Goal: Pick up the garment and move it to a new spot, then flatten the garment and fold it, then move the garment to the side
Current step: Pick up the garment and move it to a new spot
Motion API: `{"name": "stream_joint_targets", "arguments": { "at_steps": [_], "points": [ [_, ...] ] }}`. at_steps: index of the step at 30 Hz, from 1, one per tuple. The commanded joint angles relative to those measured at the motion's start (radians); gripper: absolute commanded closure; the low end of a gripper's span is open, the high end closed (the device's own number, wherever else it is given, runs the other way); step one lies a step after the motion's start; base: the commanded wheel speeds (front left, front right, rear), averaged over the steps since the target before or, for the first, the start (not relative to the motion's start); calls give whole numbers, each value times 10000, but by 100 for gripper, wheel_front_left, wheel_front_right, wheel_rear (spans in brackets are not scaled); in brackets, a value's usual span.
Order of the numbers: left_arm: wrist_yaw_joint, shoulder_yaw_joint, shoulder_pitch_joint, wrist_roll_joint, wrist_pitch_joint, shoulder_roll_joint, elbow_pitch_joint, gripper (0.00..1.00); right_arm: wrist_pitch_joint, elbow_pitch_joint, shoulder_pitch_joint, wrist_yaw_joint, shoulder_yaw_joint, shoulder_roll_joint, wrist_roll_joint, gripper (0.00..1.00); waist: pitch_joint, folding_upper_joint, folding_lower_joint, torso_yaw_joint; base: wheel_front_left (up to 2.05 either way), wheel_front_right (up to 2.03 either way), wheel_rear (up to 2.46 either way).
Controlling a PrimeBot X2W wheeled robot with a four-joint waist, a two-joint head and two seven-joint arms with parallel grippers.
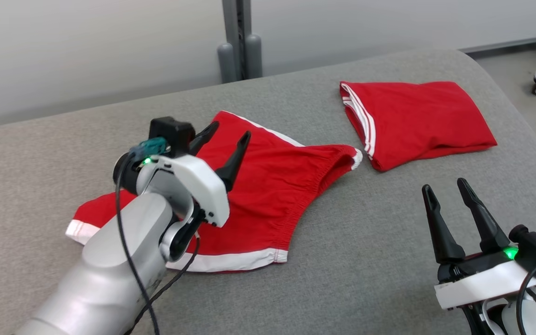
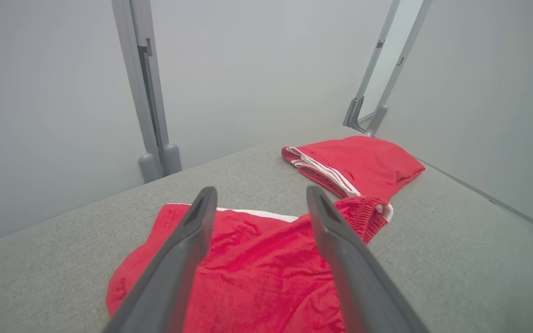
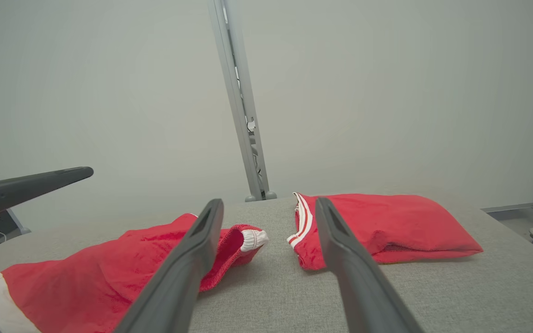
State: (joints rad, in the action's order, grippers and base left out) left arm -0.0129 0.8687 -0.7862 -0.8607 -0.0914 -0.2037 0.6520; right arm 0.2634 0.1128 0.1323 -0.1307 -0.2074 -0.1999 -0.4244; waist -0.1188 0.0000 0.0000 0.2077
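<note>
nearest of all, the right gripper [image 1: 445,185] hung over the bare grey table [image 1: 365,260], well apart from the shorts [image 1: 268,195] on their waistband side. its two fingers stood apart with nothing between them. the shorts themselves, red with white trim, lay spread out and mostly flat on the table, elastic waistband open toward the right and one white hem along their near edge. the left gripper [image 1: 231,130] hovered over the shorts' left half, fingers pointing toward their far edge and spread wide — no cloth was caught in them. just past the shorts' waistband corner, with a narrow strip of table between, lay a folded red garment [image 1: 417,121] with white stripes along one edge. behind the shorts' far edge a grey post [image 1: 240,42] rose against the pale wall.
</note>
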Motion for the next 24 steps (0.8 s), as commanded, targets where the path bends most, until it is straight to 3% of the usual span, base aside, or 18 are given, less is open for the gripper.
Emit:
{"name": "stream_joint_targets", "arguments": {
  "at_steps": [1, 9, 13, 17, 24],
  "points": [
    [201, -106, 238, 110, -245, -264, -215, 0, 9, -31, -135, -4, 5, -125, 34, 0, 281, 0, 0, -352, 0, 0, 0],
    [1742, -952, 2198, 312, -1503, -1786, -2435, 0, 11, -94, -522, -4, -158, -189, 135, 0, 658, 0, 0, -841, 0, 0, 0],
    [2528, -1581, 3545, 498, -1701, -2284, -3984, 0, 9, -253, -607, -4, -249, -103, -186, 0, 704, 0, 0, -974, 0, 0, 0],
    [3031, -2449, 4833, 893, -1739, -2450, -5341, 0, 11, -344, -678, -4, -350, -106, -157, 0, 674, 0, 0, -1130, 0, 0, 0],
    [3262, -3864, 6753, 2579, -1739, -2068, -6883, 0, 11, -573, -1058, -4, -132, 38, 114, 0, 702, 0, 0, -1321, 0, 0, 0]
  ]
}}
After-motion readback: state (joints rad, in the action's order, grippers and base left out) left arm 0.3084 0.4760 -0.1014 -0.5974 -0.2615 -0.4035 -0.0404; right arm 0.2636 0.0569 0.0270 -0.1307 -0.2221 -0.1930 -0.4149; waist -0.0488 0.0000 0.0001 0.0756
